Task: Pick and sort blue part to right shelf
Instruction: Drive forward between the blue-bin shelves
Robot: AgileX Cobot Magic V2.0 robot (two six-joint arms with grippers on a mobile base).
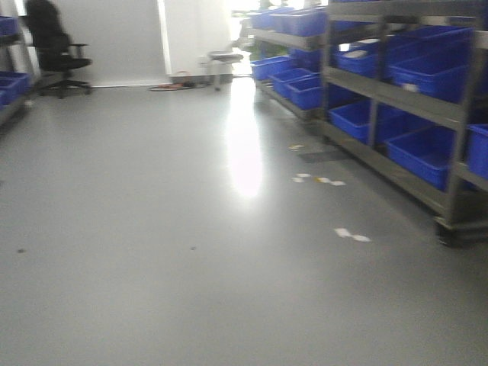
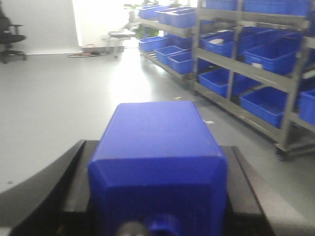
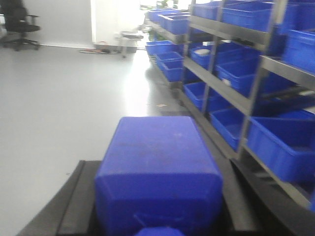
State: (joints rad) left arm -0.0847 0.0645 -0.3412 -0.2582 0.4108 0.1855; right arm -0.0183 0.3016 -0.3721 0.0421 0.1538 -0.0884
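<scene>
Sitting clamped between fingers of the right claw [image 3: 156,163], blue part [image 3: 157,174], left claw [image 2: 156,145] clamping another blue block [image 2: 157,169]

Floor [image 1: 152,229]: gray and shiny, glowing white where light is hitting it.
Chair [image 1: 57,49]: black, standing far back on the left by the wall [image 1: 114,38].
Stool [image 1: 223,61]: sitting far back in the bright light.
Cords [image 1: 171,86]: lying on the floor beside the stool.
Paper bits [image 1: 351,234]: lying scattered on the floor.
</scene>
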